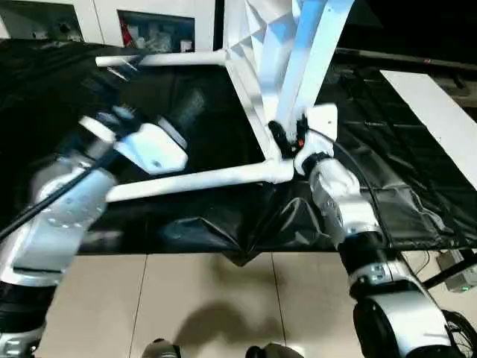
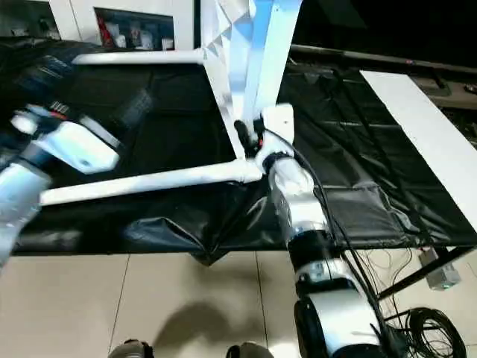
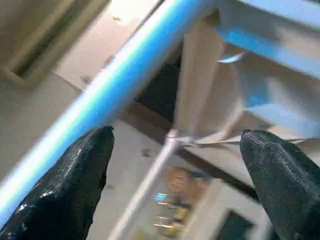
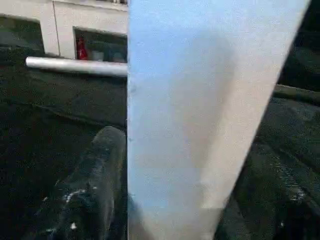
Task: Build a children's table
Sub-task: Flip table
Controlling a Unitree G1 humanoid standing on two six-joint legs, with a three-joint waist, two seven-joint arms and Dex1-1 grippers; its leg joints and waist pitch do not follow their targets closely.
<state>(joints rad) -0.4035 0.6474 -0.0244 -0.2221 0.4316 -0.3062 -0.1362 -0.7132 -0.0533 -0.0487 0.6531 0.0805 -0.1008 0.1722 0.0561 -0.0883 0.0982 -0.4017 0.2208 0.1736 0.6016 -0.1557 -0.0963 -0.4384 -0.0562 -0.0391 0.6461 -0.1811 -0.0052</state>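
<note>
Over the near edge of a black-covered surface (image 1: 387, 179), a white tabletop (image 1: 279, 52) tipped up on its edge, ribbed underside facing left. From its lower corner, one leg (image 1: 201, 180) running left, roughly level above the black cover; from a higher corner, another leg (image 1: 160, 59) pointing left toward the far edge. Right gripper (image 1: 287, 138) clamped on the tabletop's rim just above the lower corner socket, one black finger (image 4: 95, 190) pressed beside the white panel in the right wrist view. Left gripper (image 3: 175, 165) spread wide, holding nothing, fingers (image 3: 75, 185) either side of a leg that crosses just beyond them in the left wrist view. Left arm (image 1: 67, 201) blurred, raised just above the lower leg's free end. Beyond the far edge, a white cabinet (image 1: 156, 22) with glass doors. Off the surface's right edge, a white board (image 1: 440, 112). Below, pale floor tiles (image 1: 223, 298) and cables (image 2: 425, 321).
</note>
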